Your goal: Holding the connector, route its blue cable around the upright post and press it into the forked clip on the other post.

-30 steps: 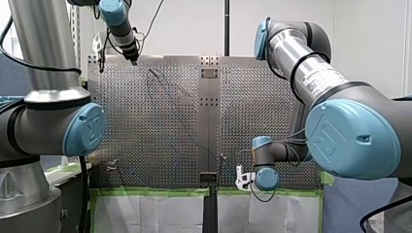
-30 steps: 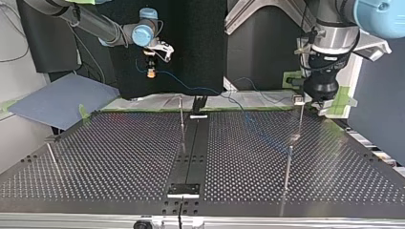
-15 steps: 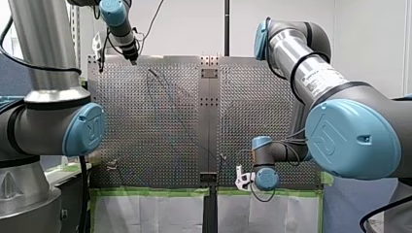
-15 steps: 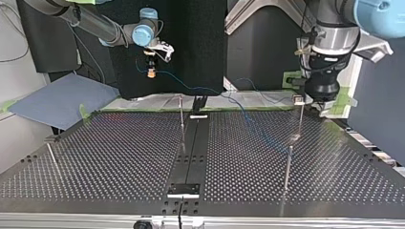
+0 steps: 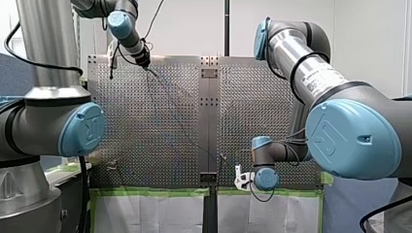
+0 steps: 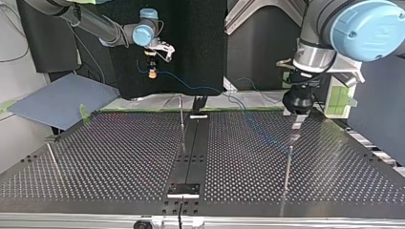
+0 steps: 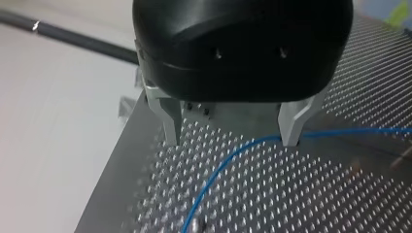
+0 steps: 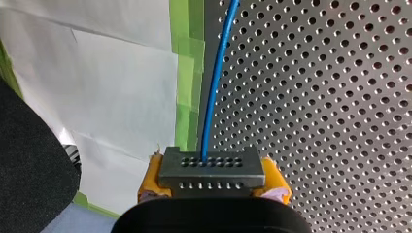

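Jaws pinched on the grey slotted connector, my right gripper hovers over the perforated steel table edge; my left gripper has jaws spread beside the thin blue cable, best kept taut.

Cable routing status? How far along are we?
Done: right claw grips the connector, with the blue cable trailing out. In hand: left claw is open over the cable. Left: rounding the post and clipping in; neither is visibly done.
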Action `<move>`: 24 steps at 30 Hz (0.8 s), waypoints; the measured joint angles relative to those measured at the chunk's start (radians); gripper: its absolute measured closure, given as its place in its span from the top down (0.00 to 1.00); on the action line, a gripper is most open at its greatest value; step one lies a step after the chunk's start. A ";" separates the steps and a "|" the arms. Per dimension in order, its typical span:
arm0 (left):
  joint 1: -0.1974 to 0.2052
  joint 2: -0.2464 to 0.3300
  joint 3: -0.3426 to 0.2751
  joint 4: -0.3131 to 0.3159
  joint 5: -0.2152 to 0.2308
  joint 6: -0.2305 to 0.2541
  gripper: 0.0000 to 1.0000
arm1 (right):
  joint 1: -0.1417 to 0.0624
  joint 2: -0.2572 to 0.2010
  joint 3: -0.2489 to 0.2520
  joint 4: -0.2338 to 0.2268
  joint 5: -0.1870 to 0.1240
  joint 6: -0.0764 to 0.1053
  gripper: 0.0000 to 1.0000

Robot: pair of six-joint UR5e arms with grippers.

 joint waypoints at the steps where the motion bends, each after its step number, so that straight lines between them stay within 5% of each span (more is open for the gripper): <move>1: -0.005 -0.003 0.000 0.011 0.010 0.010 1.00 | 0.000 0.000 0.000 0.000 0.000 0.000 0.00; 13: -0.035 -0.038 0.000 0.112 0.093 0.112 1.00 | -0.005 0.000 0.000 0.006 -0.002 0.004 0.00; 24: -0.073 -0.110 -0.001 0.207 0.061 0.207 1.00 | -0.006 0.000 0.000 0.008 -0.002 0.005 0.00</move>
